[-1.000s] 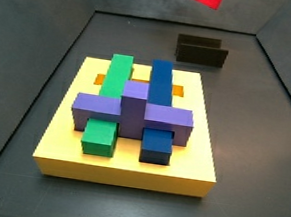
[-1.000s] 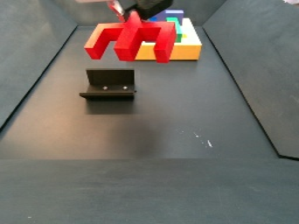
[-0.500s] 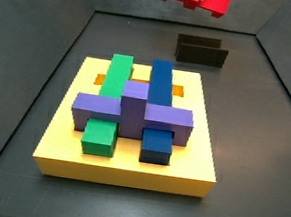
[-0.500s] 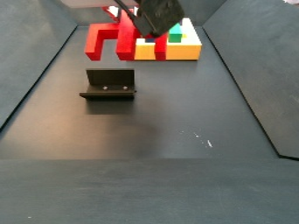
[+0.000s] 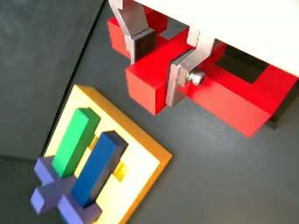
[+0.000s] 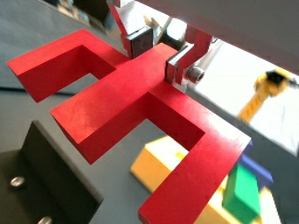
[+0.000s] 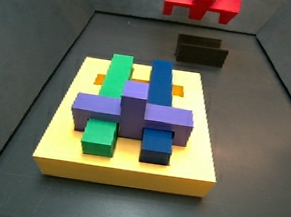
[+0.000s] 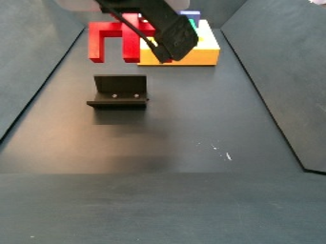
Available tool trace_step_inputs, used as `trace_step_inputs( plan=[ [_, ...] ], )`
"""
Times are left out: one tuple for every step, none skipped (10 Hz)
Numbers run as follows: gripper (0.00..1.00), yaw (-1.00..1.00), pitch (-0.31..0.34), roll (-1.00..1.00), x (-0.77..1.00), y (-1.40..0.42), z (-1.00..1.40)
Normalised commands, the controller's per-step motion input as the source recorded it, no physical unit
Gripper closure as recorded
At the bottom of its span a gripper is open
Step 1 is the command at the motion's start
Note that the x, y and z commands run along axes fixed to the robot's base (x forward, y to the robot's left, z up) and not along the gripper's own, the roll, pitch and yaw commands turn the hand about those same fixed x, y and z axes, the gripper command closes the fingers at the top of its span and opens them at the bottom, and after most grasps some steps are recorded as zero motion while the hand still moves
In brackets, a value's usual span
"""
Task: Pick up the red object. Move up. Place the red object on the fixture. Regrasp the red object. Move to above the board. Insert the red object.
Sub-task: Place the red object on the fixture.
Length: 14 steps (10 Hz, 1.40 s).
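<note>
The pincer is pinching the red object, its flat silver fingers pressed on either side of a central part of the piece in both wrist views, where the pincer grips the red object near its middle. The piece is carried clear of the dark surface. In a side view the red object hangs at about 12 o'clock of the picture, above the fixture, with its long bar lying roughly level from 9 o'clock to 3 o'clock and short prongs hanging down from it. In a side view from the opposite end the red object sits at about 11 o'clock, above and beyond the fixture, prongs pointing down, with the dark body of the arm just to its 3 o'clock side. The board, a yellow slab, lies well apart from the fixture and bears a green block, a blue block and a purple block crossing them. In a wrist view the board lies off to one side of the piece with the same blocks on it.
</note>
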Motion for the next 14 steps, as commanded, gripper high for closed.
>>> trace_step_inputs(
  plan=[
    [1.0, 0.02, 0.0, 0.0, 0.0, 0.0, -0.02],
    [1.0, 0.25, 0.0, -0.09, 0.32, 0.01, -0.27],
    [1.0, 0.11, -0.129, -0.53, 0.64, 0.11, -0.25],
    [1.0, 0.03, -0.091, -0.57, 0.75, 0.12, -0.14],
    [1.0, 0.05, -0.131, -0.47, 0.59, 0.06, -0.16],
    [1.0, 0.04, -0.183, -0.45, 0.49, 0.0, -0.12],
    [1.0, 0.1, -0.12, -0.42, 0.45, 0.0, -0.12],
    [1.0, 0.1, -0.043, -0.32, 0.48, 0.0, -0.22],
    [1.0, -0.02, 0.0, -0.04, 0.41, 0.13, -0.33],
    [1.0, -0.09, 0.0, 0.27, 0.32, 0.15, -0.51],
    [1.0, -0.16, 0.0, 0.46, 0.3, 0.15, -0.59],
    [1.0, -0.19, -0.066, 0.42, 0.04, 0.11, -0.64],
    [1.0, -0.2, -0.049, 0.25, -0.16, 0.09, -0.44],
    [1.0, -0.15, 0.0, 0.23, -0.12, 0.08, -0.33]
  ],
)
